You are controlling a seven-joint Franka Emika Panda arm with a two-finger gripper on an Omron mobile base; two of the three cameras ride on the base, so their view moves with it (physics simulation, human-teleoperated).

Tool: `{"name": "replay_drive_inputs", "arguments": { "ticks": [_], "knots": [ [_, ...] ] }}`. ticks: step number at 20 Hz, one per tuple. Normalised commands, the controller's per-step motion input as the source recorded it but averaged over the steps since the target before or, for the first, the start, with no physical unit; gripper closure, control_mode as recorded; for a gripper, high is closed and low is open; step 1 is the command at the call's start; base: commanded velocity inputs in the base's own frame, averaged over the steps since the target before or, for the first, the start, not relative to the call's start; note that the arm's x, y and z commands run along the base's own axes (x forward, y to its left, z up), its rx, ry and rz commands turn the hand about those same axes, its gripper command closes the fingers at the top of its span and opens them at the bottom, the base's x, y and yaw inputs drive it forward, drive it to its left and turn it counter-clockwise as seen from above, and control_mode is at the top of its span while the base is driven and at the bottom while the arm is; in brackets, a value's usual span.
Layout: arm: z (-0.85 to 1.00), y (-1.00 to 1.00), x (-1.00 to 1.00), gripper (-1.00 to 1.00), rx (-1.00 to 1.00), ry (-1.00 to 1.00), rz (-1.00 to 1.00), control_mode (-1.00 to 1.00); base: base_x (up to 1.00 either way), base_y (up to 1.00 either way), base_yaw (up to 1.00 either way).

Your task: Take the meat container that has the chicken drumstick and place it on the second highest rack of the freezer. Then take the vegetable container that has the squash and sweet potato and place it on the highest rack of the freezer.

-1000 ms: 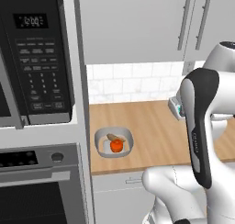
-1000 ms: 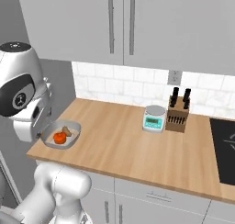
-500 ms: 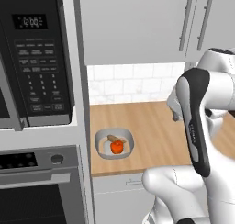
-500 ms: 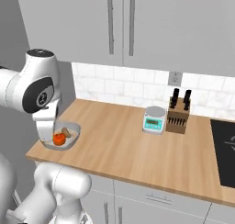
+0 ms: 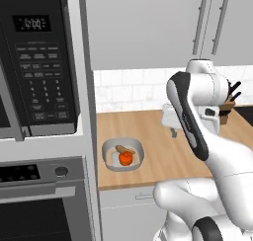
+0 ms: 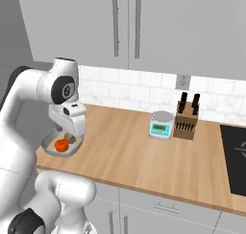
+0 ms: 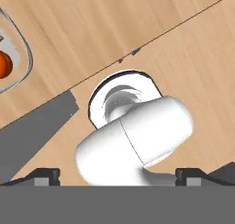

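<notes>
**Vegetable container on the counter, gripper above the worktop with jaws wide**

From my remote station I read the scene as follows. The vegetable container (image 5: 122, 155), a shallow grey bowl, sits on the wooden counter (image 5: 148, 131) near its front edge, just beside the tall grey cabinet (image 5: 86, 136) that carries the microwave (image 5: 37, 62) and the wall oven (image 5: 44, 205). Inside it lie the squash (image 5: 126, 158), orange-red and round, and the sweet potato (image 5: 123, 149), tan and elongated, touching each other. In the right base view the same container (image 6: 48, 146) shows partly behind the arm, with the squash (image 6: 61, 145) visible at its middle. The hand view catches the container's rim (image 7: 25, 58) and a sliver of the squash (image 7: 3, 64) at the left edge.

The gripper (image 7: 117, 175) hangs above the counter, clear of the container; its two finger tips stand far apart at the bottom corners of the hand view, nothing between them.

Further along the counter stand a kitchen scale (image 6: 161, 125) and a knife block (image 6: 186, 123), just beside each other, with a dark cooktop (image 6: 234, 151) to their right
</notes>
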Motion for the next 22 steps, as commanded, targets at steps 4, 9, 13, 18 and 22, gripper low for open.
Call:
{"name": "replay_drive_inputs", "arguments": {
  "ticks": [4, 9, 13, 18, 22],
  "knots": [
    [-0.31, 0.00, 0.20, -1.00, 0.00, 0.01, 0.44, -1.00, 0.00, 0.00, 0.00],
    [-0.57, 0.04, 0.12, -1.00, 0.00, -0.04, 0.11, -1.00, 0.00, 0.00, 0.00],
    [-0.39, 0.07, 0.19, -1.00, 0.00, -0.07, 0.05, -1.00, 0.00, 0.00, 0.00],
    [-0.38, 0.19, 0.31, -1.00, 0.00, -0.05, 0.02, -1.00, 0.00, 0.00, 0.00],
    [-0.44, 0.38, 0.48, -1.00, 0.00, -0.04, 0.00, -1.00, 0.00, 0.00, 0.00]
  ]
}}
